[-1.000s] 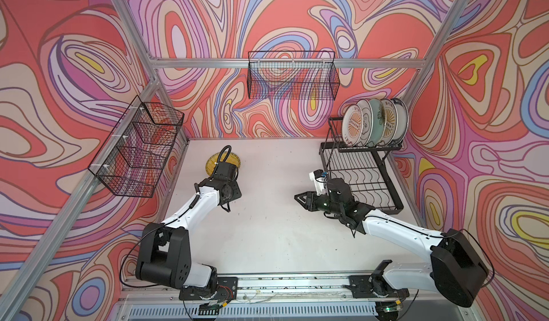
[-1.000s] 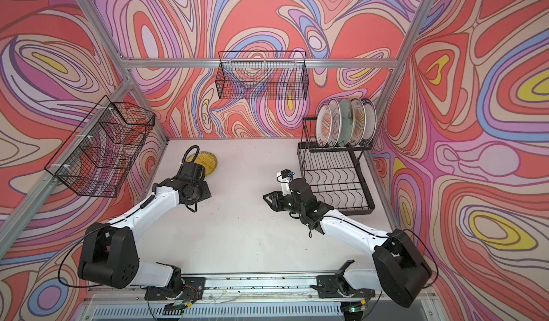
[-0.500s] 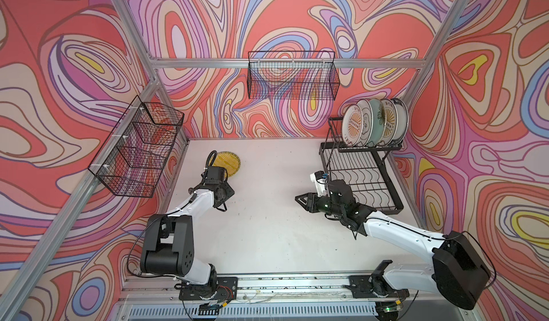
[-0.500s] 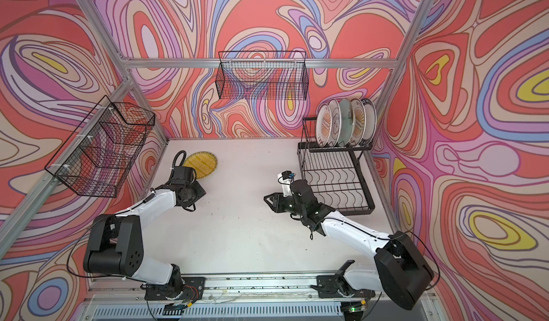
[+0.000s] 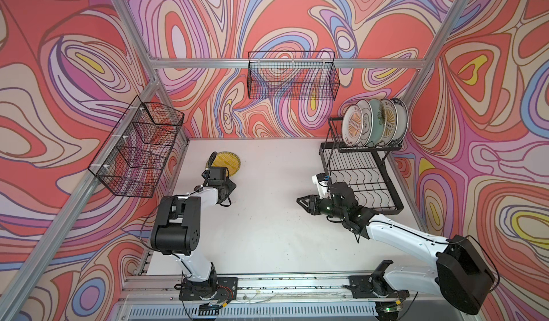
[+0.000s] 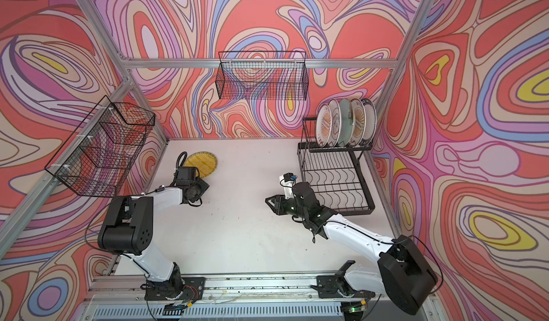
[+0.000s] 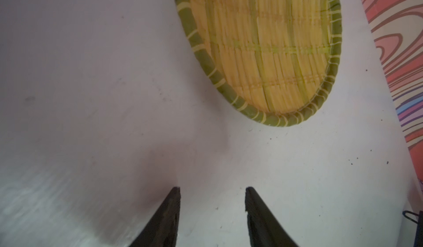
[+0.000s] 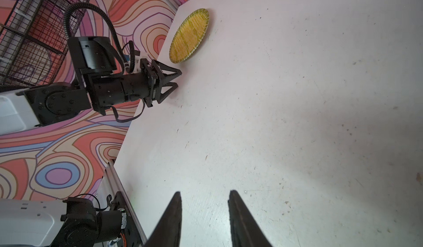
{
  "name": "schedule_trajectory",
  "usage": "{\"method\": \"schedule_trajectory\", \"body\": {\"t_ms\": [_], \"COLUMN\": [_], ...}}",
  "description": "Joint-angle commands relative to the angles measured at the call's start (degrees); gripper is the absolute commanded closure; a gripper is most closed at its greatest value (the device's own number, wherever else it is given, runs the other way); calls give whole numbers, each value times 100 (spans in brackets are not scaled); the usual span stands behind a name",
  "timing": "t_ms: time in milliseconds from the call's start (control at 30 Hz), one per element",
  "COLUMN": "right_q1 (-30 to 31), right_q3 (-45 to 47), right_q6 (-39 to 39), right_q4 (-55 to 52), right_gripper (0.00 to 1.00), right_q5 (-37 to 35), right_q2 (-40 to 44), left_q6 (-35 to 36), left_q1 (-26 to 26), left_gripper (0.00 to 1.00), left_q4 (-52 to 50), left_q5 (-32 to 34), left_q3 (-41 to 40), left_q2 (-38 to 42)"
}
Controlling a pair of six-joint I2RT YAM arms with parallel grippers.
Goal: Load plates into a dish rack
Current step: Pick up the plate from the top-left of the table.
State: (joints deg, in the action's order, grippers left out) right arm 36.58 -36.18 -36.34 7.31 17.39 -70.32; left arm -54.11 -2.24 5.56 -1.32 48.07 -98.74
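**One plate on the table, five in the rack**

Finds the yellow striped plate (image 5: 230, 163) (image 7: 263, 46) lying flat on the white table (image 5: 267, 215), close to the far-left corner and well apart from the dish rack (image 5: 361, 174), which stands at the far-right corner. Shows five plates (image 5: 371, 123) standing upright on edge, side by side, in the rack's raised upper tier, with an orange-sunburst one at the front of the row in both top views.

Places the left gripper (image 5: 233, 184) (image 7: 212, 188) low over the table, just beside the near edge of the yellow striped plate, jaws apart with only bare tabletop between them; tips short of the plate's rim, not touching it.

Places the right gripper (image 5: 301, 201) (image 8: 204, 192) near the rack's front-left corner, pointing toward the left side of the table, jaws likewise parted and gripping nothing.
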Motion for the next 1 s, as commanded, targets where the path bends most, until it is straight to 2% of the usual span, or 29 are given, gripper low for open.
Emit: {"method": "schedule_trajectory", "body": {"t_ms": [0,433,967], "right_q1": [20,25,20], "right_q3": [101,174,199], "right_q6": [42,100,177], "right_q4": [-69,-167,-254], "right_gripper": [65,65,65], "right_q5": [-103,-192,-261], "right_q2": [166,256,256], "left_q6": [-316,-665,-1044], "left_q1": [31,61,215], "left_gripper": [51,53,55], "left_q4": [674,1175,1935], "left_q5": [-143,-48,-243], "left_q3": [-48,-52,-166], "left_q2": [-231,-507,-829]}}
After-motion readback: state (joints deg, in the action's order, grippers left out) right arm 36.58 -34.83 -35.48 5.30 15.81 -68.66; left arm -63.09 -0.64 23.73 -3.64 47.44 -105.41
